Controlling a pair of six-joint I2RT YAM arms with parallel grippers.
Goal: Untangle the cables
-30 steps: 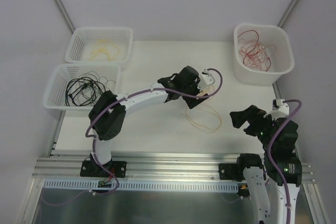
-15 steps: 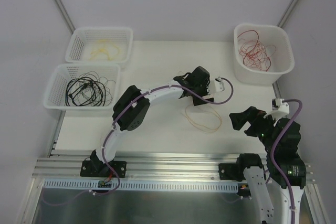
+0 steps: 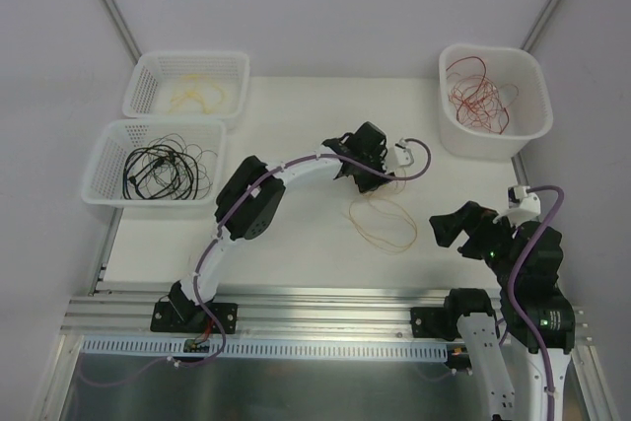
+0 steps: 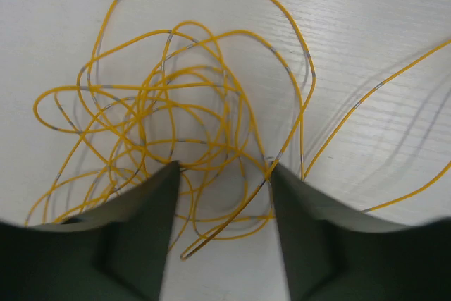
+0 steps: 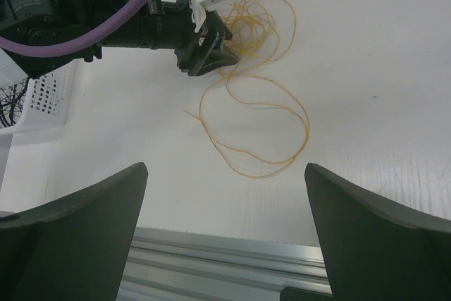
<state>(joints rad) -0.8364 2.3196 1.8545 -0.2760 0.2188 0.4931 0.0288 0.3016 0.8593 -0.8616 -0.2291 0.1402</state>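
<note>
Yellow cable (image 4: 176, 118) is lying knotted on the table (image 3: 296, 115), a little right of its middle. Your left gripper (image 4: 224, 174) is hovering over the knot with its fingers partly apart, straddling strands but clamping none (as far as the wrist view shows). You should be pinching the thick of the knot, not one loose loop, and lifting slowly. Your right gripper (image 5: 225, 170) is hanging wide apart near the right edge, holding nothing.

cables (image 4: 184, 114) on table (image 3: 296, 125), baskets (image 3: 163, 123) at left
</note>
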